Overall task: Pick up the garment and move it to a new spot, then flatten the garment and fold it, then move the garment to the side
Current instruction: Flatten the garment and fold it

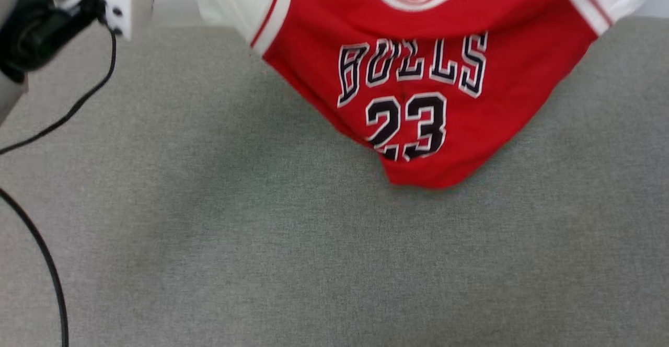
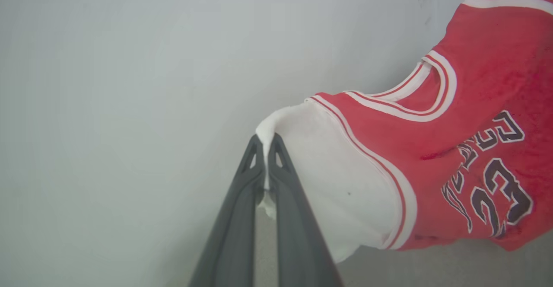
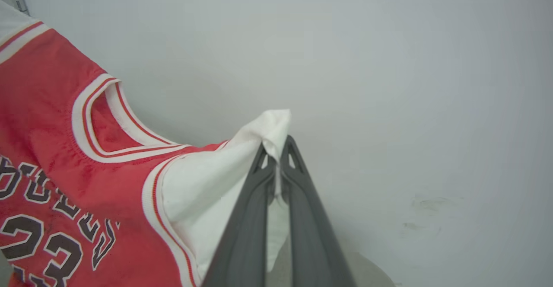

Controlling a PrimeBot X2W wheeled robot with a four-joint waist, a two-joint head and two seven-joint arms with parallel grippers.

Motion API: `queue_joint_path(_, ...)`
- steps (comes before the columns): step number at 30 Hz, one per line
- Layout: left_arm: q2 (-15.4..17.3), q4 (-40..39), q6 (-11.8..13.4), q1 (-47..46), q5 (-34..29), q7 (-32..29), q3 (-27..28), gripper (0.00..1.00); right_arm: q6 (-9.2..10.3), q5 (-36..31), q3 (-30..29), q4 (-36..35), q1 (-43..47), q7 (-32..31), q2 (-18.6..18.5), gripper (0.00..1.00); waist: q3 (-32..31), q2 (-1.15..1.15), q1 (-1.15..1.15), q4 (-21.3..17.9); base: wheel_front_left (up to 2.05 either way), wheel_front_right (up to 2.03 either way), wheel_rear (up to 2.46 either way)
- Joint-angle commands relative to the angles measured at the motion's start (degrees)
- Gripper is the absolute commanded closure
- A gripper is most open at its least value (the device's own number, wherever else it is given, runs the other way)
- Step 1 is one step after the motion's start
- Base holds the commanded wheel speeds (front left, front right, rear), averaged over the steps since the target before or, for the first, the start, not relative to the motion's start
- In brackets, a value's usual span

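Head view: the garment (image 1: 418,75) hangs, hem low over the gray surface (image 1: 209,258). Left wrist view: your left fingers (image 2: 235,218) are clamped on a white sleeve (image 2: 328,183), red body to their right. Right wrist view: your right fingers (image 3: 246,222) clamp the other sleeve (image 3: 207,192), body to their left.

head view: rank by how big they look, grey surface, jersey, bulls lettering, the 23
1. grey surface
2. jersey, cut off by the top edge
3. BULLS lettering
4. number 23, its lower edge crumpled
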State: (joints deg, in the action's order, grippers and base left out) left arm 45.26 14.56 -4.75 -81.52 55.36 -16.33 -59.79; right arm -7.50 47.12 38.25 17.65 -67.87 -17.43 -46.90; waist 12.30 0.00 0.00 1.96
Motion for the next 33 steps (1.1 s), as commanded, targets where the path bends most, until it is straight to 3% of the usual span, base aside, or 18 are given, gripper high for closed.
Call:
queue_joint_path(1, -0.8, 0.8, 0.4, -1.2, -0.4, 0.2, 0.3, 1.0, 0.02, -1.0, -0.2, 0.7, -1.8, -0.1, 0.6, 1.0, 1.2, 0.0, 0.0, 0.0, 0.0, 0.0, 0.0)
queue_joint_path(12, -8.2, 12.8, 0.3, -17.3, -5.0, 4.0, 4.2, 1.0, 0.03, -11.9, -1.5, 10.6, -23.6, -0.4, 5.9, 1.0, 11.8, 0.0, 0.0, 0.4, 0.0, 0.0, 0.0)
queue_joint_path(22, -12.1, 23.8, -0.5, -32.1, -8.1, 8.8, 7.3, 1.0, 0.03, -20.4, -1.1, 21.4, -42.2, 6.6, 11.3, 1.0, 18.0, 0.0, 0.0, 0.6, 0.0, 0.0, 0.0)
queue_joint_path(28, -14.1, 29.0, -1.6, -35.3, -7.9, 11.2, 7.3, 1.0, 0.03, -20.9, 1.1, 27.5, -46.7, 10.7, 14.5, 1.0, 19.8, 0.0, 0.0, 1.1, 0.0, 0.0, 0.0)
queue_joint_path(33, -15.1, 32.7, -2.2, -32.5, -7.1, 13.3, 6.0, 1.0, 0.03, -19.0, 5.1, 30.9, -43.6, 14.0, 15.2, 1.0, 20.5, 0.0, 0.0, 1.4, 0.0, 0.0, 0.0)
